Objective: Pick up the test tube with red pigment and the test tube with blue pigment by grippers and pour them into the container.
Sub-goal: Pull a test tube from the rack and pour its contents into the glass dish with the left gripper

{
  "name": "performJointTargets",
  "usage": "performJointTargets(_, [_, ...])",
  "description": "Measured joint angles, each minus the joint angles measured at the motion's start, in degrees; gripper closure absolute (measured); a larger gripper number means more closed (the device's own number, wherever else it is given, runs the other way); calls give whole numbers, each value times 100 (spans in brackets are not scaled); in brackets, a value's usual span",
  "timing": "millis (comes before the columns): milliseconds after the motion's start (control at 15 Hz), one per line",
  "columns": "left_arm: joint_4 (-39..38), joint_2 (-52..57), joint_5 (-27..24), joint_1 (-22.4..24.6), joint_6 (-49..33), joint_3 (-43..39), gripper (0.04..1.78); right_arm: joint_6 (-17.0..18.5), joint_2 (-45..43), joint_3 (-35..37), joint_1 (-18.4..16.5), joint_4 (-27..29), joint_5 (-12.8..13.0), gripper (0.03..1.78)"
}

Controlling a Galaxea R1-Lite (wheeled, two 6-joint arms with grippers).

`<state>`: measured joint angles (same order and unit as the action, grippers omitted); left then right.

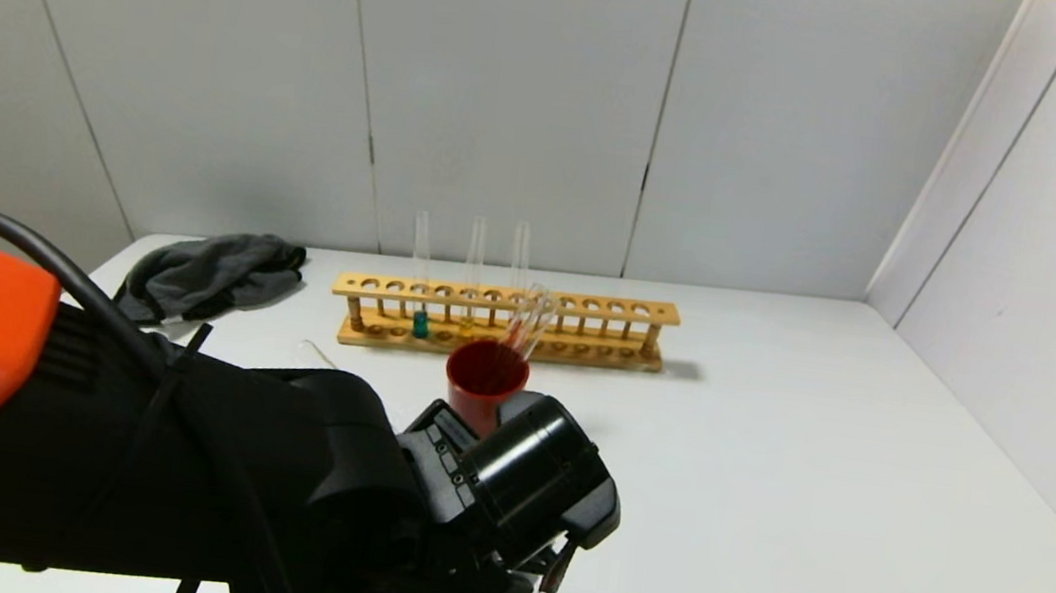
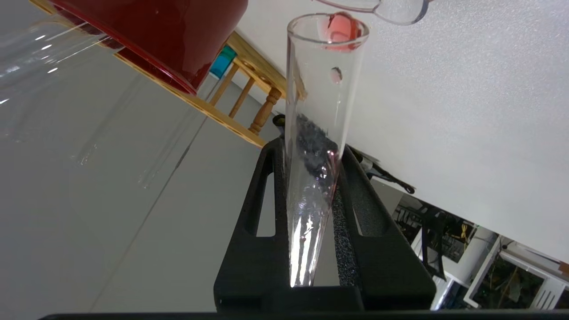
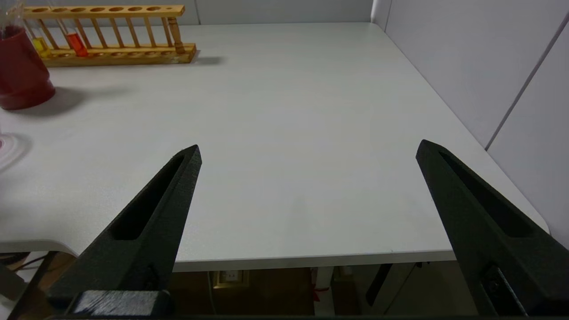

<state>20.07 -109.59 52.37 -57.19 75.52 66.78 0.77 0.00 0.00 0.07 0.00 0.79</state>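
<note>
My left gripper (image 2: 311, 146) is shut on the test tube with red pigment (image 2: 320, 102), tilted so its mouth points at the lip of the clear container (image 2: 393, 11). Pink-red liquid sits at the tube's mouth. In the head view the left arm (image 1: 505, 485) hides the held tube and the container. The container's rim shows pinkish at the edge of the right wrist view (image 3: 5, 149). The test tube with blue pigment (image 1: 421, 322) stands in the wooden rack (image 1: 587, 306); it also shows in the left wrist view (image 2: 222, 62). My right gripper (image 3: 309, 146) is open and empty over the table's front right.
A dark-red cup (image 1: 486, 379) with empty leaning tubes stands before the rack. The rack also holds a yellow-liquid tube (image 3: 41, 44) and an orange-red-liquid tube (image 3: 75, 43). A grey cloth (image 1: 213, 273) lies at the back left. A wall runs along the table's right edge.
</note>
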Motion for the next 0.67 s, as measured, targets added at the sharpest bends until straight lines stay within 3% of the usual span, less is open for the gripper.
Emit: performJointTargets(667, [-56, 22, 22, -20, -27, 0, 149, 0, 0, 0, 0, 0, 0, 11])
